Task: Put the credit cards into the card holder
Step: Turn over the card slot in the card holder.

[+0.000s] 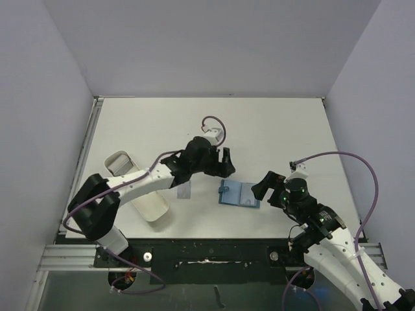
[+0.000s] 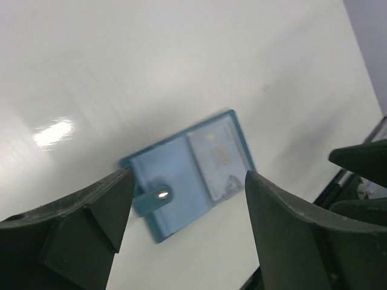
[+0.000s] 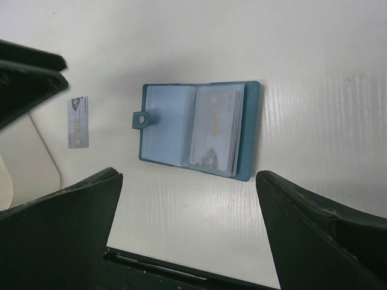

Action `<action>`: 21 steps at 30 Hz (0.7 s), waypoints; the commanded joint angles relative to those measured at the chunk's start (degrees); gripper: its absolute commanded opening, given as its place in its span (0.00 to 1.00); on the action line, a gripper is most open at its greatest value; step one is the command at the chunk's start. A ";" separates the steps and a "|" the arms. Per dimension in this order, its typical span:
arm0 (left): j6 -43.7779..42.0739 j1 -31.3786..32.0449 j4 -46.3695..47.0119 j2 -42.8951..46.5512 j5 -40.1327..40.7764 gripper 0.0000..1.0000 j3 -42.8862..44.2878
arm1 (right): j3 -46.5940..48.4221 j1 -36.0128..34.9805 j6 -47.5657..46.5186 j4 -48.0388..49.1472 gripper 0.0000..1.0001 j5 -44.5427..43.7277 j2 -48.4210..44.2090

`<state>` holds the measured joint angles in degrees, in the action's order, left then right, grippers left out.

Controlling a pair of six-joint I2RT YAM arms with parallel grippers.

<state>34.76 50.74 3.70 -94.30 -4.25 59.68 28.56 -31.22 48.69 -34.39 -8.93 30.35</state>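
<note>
While left hand [image 2: 188, 193] and right hand [image 3: 188, 181] gape empty, the credit card [image 3: 78, 122] near the left one looks thin, stiff, probably slick: take its edges.

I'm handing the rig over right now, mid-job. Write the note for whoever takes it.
Left gripper: open, empty, above the table beside the card holder.
Right gripper: open, empty, on the holder's other side.
Card holder: lies unfolded, flat, between the two grippers.
Done: the sleeved credit card sits in one clear pocket.
Left: the loose credit card lies flat on the table, apart from the holder on its strap side. Pick it up and slide it in. No other cards are in view.
</note>
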 commanded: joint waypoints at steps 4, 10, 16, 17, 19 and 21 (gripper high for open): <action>-18.92 -13.76 -27.09 12.38 5.46 0.75 6.65 | 2.25 -0.49 -1.47 3.34 0.98 1.79 -1.34; -31.60 -25.11 -37.81 20.71 13.81 0.70 8.22 | 2.06 -0.45 -2.75 3.97 0.98 2.61 -1.07; -45.43 -30.63 -37.48 26.95 19.38 0.79 2.29 | 2.58 -0.56 -4.05 6.21 0.98 5.17 2.34; -46.60 -31.36 -36.72 27.44 20.50 0.78 1.15 | 2.82 -0.56 -4.27 6.30 0.98 5.44 2.80; -49.29 -33.73 -35.19 27.84 20.17 0.76 -0.87 | 3.08 -0.57 -4.58 6.18 0.98 5.58 3.37; -51.10 -37.46 -34.28 27.54 18.31 0.70 -2.48 | 3.17 -0.59 -4.82 6.03 0.98 5.68 3.36</action>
<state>-8.03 18.06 -32.10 -66.81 13.39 59.66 28.86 -31.22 45.45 -31.33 -4.40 33.36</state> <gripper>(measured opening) 0.753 0.982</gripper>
